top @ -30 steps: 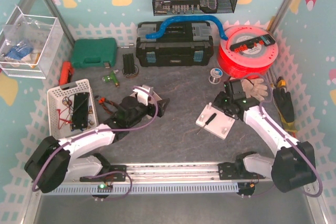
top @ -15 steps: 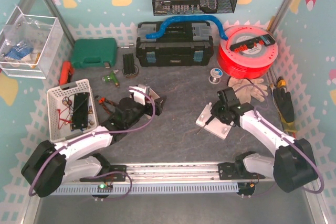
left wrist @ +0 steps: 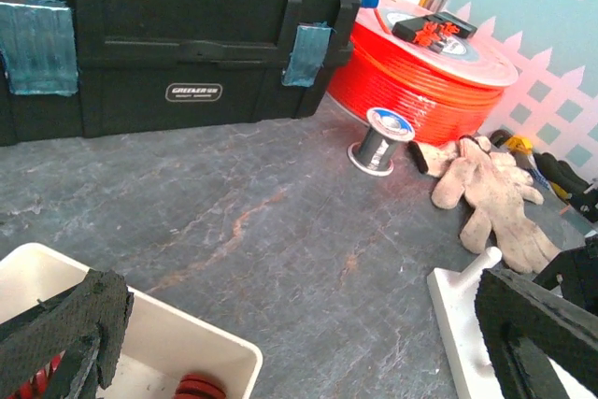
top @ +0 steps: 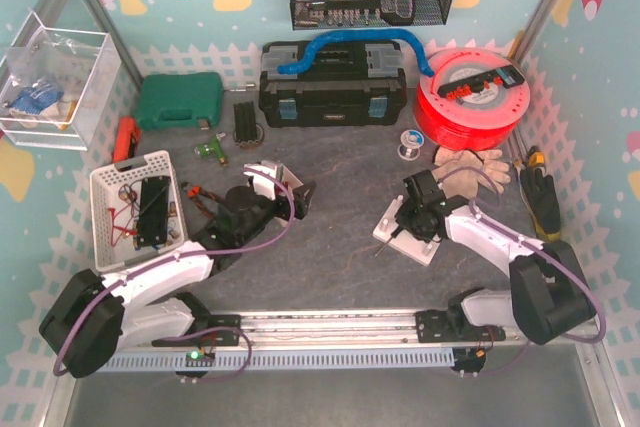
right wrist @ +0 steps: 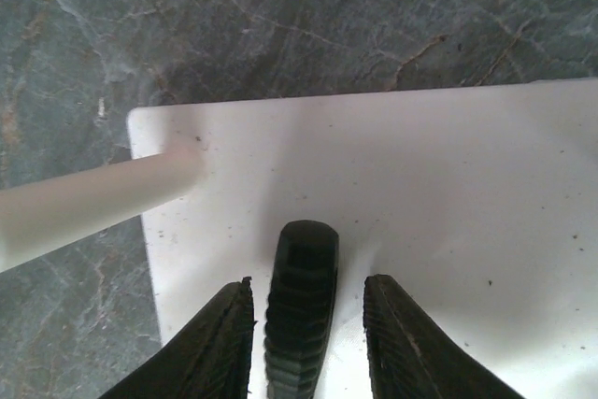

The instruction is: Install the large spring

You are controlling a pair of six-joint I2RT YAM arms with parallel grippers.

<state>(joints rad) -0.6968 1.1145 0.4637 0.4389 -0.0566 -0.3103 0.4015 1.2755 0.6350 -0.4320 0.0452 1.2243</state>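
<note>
Nearest, on the white base (right wrist: 467, 184): right gripper (right wrist: 308, 320) slightly parted astride the black ribbed handle (right wrist: 301, 268), not yet pinching; close squarely on its middle, clear of the peg (right wrist: 84, 198). Farther back: left gripper (left wrist: 299, 315) spread wide, high and tilted, beside the small white box (left wrist: 168, 334) holding the red spring (left wrist: 199, 388), presumably the large one; get over it and lower straight before closing.

Stands open across bare table (top: 340, 247) in the middle. Walled behind by toolbox (top: 333, 97) and red spool (top: 470, 97); crowded near right end effector (right wrist: 308, 292) by gloves (top: 472, 162), white plate (right wrist: 467, 184) and peg (right wrist: 93, 198).
</note>
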